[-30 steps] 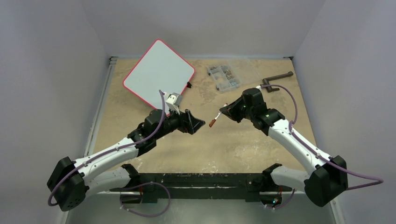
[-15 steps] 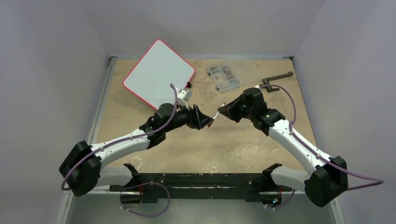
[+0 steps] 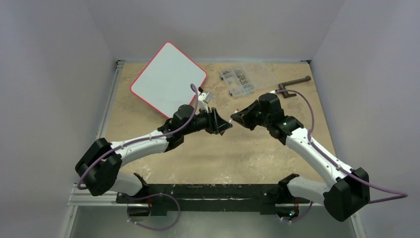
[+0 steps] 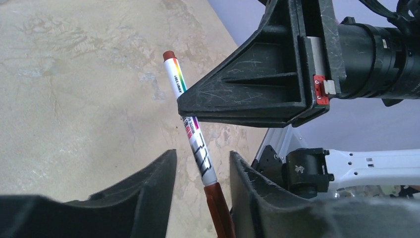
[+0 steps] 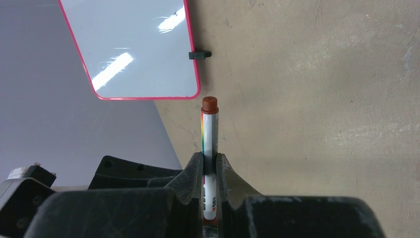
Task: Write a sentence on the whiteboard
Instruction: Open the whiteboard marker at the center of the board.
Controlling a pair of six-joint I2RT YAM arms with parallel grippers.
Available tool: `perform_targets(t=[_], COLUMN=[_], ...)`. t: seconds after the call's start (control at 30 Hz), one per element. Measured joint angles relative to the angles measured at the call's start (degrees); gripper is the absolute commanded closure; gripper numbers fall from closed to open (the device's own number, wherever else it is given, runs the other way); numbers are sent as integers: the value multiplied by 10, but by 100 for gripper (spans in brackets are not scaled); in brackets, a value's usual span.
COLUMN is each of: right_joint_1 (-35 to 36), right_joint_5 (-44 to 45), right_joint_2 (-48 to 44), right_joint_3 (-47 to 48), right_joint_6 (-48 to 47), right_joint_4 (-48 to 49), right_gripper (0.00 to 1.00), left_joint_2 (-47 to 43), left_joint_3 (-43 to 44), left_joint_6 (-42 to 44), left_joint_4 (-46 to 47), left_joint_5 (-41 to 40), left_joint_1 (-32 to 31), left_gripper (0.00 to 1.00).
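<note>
Step in hand: uncapping the marker [image 4: 195, 144] between the two arms – a judgement from how the tools meet over the middle of the tabletop [image 3: 237, 153].
Right tool [image 5: 210, 156]: pressed together on the marker's barrel, holding it clear of the tabletop.
Left tool [image 4: 201, 154]: spread, one finger on each side of the dark red cap [image 4: 218, 208]; a gap shows on both sides, so nothing is pinched there.
Whiteboard [image 3: 167, 75]: lying at the far left of the tabletop, turned at an angle, just behind the left arm; its face shows no writing.
Sentence: not begun, going by the blank board.
Doing it well: the left tool should probably centre on the cap rather than the printed barrel, then squeeze evenly so the marker is not pushed sideways in the right tool's grip.
Pull: best along the marker's own line – a sideways tug could twist it loose.
Risk: the right tool holds only a short stretch of barrel, so the marker may pivot or slip if the cap is stiff.
Afterwards: the bare tip still has to be carried over to the board.
</note>
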Motion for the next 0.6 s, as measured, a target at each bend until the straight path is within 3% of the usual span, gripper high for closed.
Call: perform_targets(t=[0.03,0.07,0.13,0.5,0.57,0.6], right_joint_1=[0,0,0,-8,-8,-8], right_joint_5=[-2,-2,-1,-3,-5,-7], right_joint_2=[-2,-5,-12,-53,-55,-57], right_joint_3=[0,0,-1,-42,-45,-46], right_joint_6=[0,0,-4,-15,-22,-28], right_joint_4=[0,0,0,23,27,28], right_gripper=[100,100,100,100,84,71], left_joint_2=[4,8,19,42,42,42], left_joint_3=[3,5,16,40,49,54], left_joint_6=[-4,-8,-11,-18,-10,-4], left_joint_4=[0,0,-10,-34,-50,-61], left_joint_5=[2,5,11,44,48,51], left_joint_1=[0,0,0,4,4,4], left_gripper=[80,90,100,100,100,100])
